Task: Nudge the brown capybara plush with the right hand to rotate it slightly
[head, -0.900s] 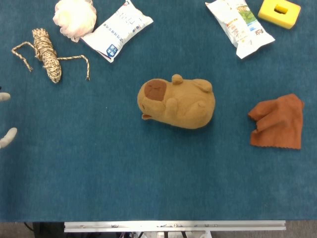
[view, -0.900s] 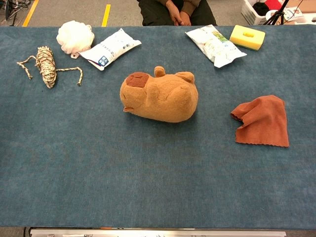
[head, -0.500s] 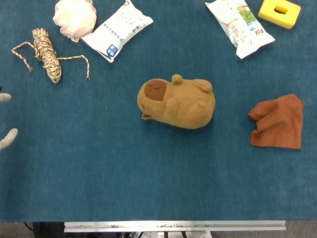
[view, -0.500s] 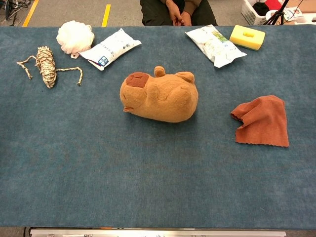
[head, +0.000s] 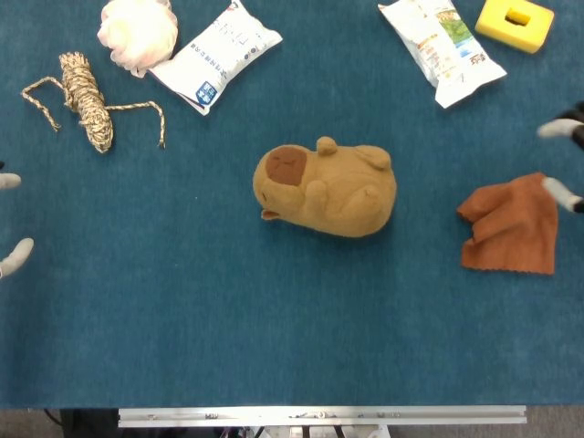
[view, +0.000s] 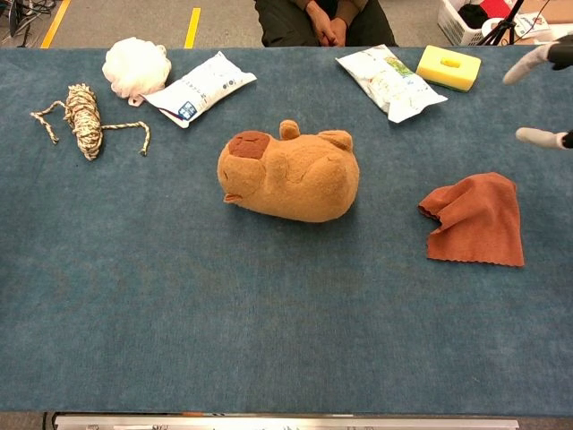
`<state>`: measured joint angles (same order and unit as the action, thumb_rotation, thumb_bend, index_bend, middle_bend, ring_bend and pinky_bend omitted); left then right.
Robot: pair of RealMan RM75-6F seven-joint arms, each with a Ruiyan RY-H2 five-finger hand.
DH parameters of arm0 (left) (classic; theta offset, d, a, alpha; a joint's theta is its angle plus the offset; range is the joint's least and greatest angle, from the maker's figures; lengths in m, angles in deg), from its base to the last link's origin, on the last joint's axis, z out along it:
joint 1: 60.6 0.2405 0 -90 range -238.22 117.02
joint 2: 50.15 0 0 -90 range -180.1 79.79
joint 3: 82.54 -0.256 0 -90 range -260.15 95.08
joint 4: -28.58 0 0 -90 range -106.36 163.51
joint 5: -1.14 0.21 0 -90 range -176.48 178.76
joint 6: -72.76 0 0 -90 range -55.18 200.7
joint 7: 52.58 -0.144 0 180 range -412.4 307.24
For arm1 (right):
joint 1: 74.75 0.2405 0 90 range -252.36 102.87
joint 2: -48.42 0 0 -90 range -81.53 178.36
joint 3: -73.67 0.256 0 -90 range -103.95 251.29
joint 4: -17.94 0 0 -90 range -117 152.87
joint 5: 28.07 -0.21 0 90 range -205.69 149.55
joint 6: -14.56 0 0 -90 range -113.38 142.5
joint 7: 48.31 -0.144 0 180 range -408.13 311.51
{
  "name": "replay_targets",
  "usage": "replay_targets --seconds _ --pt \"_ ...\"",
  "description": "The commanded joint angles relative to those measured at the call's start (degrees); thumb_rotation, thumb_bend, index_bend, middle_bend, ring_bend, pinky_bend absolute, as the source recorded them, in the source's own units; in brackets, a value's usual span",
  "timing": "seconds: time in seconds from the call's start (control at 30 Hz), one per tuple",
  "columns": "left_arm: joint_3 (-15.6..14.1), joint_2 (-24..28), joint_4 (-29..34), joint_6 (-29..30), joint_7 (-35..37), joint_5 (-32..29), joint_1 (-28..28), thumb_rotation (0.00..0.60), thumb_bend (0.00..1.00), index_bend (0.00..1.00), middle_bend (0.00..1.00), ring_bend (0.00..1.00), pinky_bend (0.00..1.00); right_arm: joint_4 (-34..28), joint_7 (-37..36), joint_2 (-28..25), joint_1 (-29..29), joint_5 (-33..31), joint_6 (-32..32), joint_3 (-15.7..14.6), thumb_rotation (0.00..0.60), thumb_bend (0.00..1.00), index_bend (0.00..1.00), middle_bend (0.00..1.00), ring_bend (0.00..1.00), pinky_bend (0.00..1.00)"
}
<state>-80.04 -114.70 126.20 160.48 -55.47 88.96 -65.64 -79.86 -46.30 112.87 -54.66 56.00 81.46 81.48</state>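
Observation:
The brown capybara plush [head: 327,188] lies on its side in the middle of the blue table, its darker snout pointing left; the chest view shows the capybara plush [view: 288,175] the same way. Only the pale fingertips of my right hand [head: 564,160] show at the right edge, spread apart, above the rust cloth and well right of the plush. In the chest view the right hand [view: 543,94] hovers at the far right with nothing in it. Two fingertips of my left hand [head: 11,219] poke in at the left edge, apart and empty.
A rust-brown cloth [head: 511,224] lies right of the plush. At the back are a snack bag [head: 442,38], a yellow sponge [head: 516,23], a white packet [head: 215,55], a white bath pouf [head: 137,33] and a twine bundle [head: 87,100].
My right hand's fingertips have come into view at the right edge; before they were out of sight. The plush and the left hand have not moved.

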Motion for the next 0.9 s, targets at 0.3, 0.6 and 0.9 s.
replay_targets --seconds 0.3,0.6,0.9 --pt "-0.31 0.37 0.41 0.75 0.88 0.53 0.61 0.600 0.17 0.30 0.23 0.13 0.14 0.93 6.68 6.85 12.85 -7.11 -13.82 4.45 0.600 0.21 0.36 0.33 0.18 0.23" --pt "-0.53 0.68 0.59 1.45 1.34 0.59 1.31 0.600 0.17 0.30 0.23 0.13 0.14 4.28 12.86 12.75 19.90 -14.67 -20.42 5.05 0.600 0.21 0.36 0.33 0.18 0.23" --pt "-0.41 0.83 0.56 1.84 1.78 0.74 1.55 0.600 0.17 0.30 0.23 0.13 0.14 8.14 16.28 16.93 25.45 -21.52 -24.61 5.05 0.600 0.31 0.36 0.33 0.18 0.23"
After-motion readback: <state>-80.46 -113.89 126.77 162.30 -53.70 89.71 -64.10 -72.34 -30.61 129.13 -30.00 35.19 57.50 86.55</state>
